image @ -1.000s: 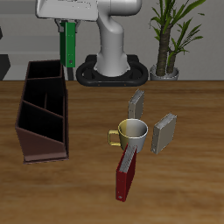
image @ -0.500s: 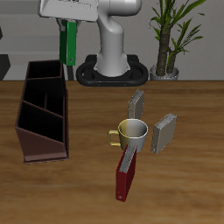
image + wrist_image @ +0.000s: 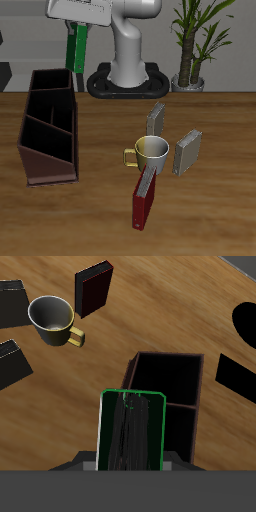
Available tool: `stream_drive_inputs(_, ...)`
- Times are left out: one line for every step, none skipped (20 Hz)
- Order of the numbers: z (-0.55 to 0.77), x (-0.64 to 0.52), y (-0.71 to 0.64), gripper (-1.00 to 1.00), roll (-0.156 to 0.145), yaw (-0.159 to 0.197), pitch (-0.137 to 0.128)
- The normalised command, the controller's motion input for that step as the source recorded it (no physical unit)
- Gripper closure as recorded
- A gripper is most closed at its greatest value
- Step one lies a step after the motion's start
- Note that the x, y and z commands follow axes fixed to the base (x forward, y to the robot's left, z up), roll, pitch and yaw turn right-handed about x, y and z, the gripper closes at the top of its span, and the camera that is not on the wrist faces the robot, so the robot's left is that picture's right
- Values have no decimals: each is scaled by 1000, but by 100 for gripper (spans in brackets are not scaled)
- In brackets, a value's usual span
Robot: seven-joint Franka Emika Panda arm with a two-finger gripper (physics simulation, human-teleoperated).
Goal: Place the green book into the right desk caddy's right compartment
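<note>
On the table (image 3: 220, 200), listed by size. Caddy (image 3: 48, 125): long dark brown box with tall walls and dividers, standing toward the table's back; all sections look empty. Red book (image 3: 143, 205): standing on edge in front of the mug, nearer the front edge. Grey books: one (image 3: 187, 152) beside the mug, one (image 3: 156, 120) just behind it. Mug (image 3: 150, 152): pale, with a yellow handle, among the books. Green book (image 3: 77, 46): off the table, hanging upright in the air above and just behind the caddy's back end.

Fingers (image 3: 131, 461): pinching the green book (image 3: 131, 441) at its upper end; the wrist view shows the book's flat face over the caddy (image 3: 170, 386).

Handling, by judgement: a thin stiff hardcover, light, with smooth covers that could slip or swing if pinched loosely. A hold across the covers near one end suits a vertical drop into the compartment.

Change from half a second ago: the gripper and book sit very slightly higher; nothing on the table has moved.
</note>
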Motion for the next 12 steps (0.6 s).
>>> stream_drive_inputs(70, -356, -140, 100, -115, -48, -74)
stream_drive_inputs(-11, -194, -101, 100, -55, -53, 3)
stream_drive_inputs(-1, -255, -138, 100, -118, -57, 8)
stream_drive_inputs(-50, -133, -107, 100, -34, -39, 34)
stream_drive_inputs(10, -69, 36, 100, 0, 0, 0)
stream_drive_inputs(-69, -186, -148, 100, -96, -49, 30)
stream_drive_inputs(-53, -119, -78, 100, -46, -6, -6)
stream_drive_inputs(-23, -117, -47, 100, 4, -8, 15)
stream_drive_inputs(-101, -360, -115, 100, -101, -87, 11)
stream_drive_inputs(-118, -273, -79, 100, -53, -26, 4)
stream_drive_inputs(-101, -215, -19, 100, 3, 13, 23)
stream_drive_inputs(-117, -42, -170, 100, -80, -74, 41)
